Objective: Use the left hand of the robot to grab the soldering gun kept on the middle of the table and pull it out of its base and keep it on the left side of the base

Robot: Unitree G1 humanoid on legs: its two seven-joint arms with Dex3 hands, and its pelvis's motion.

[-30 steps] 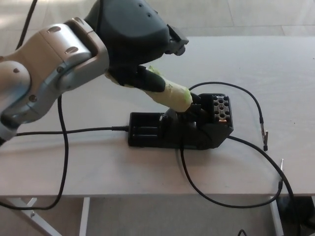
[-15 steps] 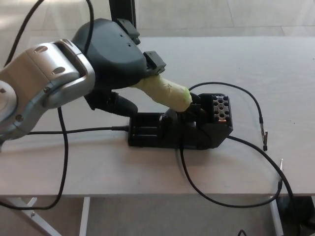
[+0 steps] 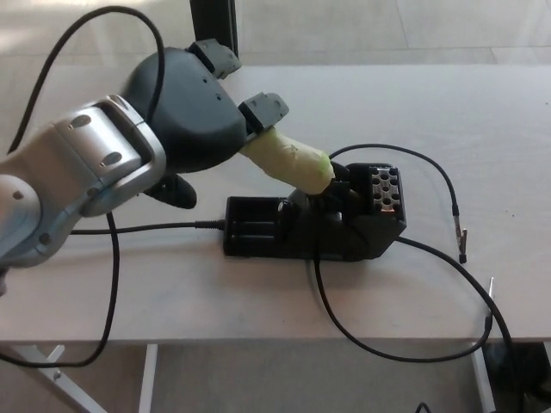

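a: what's the setting?

b: a pale wooden table (image 3: 172, 284) over a light floor, with a dark upright post behind its far edge and white table legs showing below the near edge.

a: where's the soldering gun?

b: the soldering gun (image 3: 291, 160), its handle wrapped in yellow-green tape, sits tilted in the black base (image 3: 314, 228) at the middle of the table, tip end down in the holder, handle rising up and to the left.

a: and the left hand?

b: the left hand (image 3: 194, 107) is over the upper end of the handle. two fingers are spread apart above and beside the tape, and the thumb (image 3: 176, 191) hangs low, clear of the handle. it looks like it touches the handle's end without clamping it, though the palm hides the contact, so i can't be sure.

a: anything around or in the way?

b: one black cable (image 3: 112, 258) loops from the arm down past the table edge, another runs into the base's left end. one cord (image 3: 396, 348) sweeps from the base across the front of the table, and a thinner lead (image 3: 448, 185) arcs to the right, ending at a small clip (image 3: 463, 237). one base, one gun, two clips.

a: any writing?

b: none that i can read.
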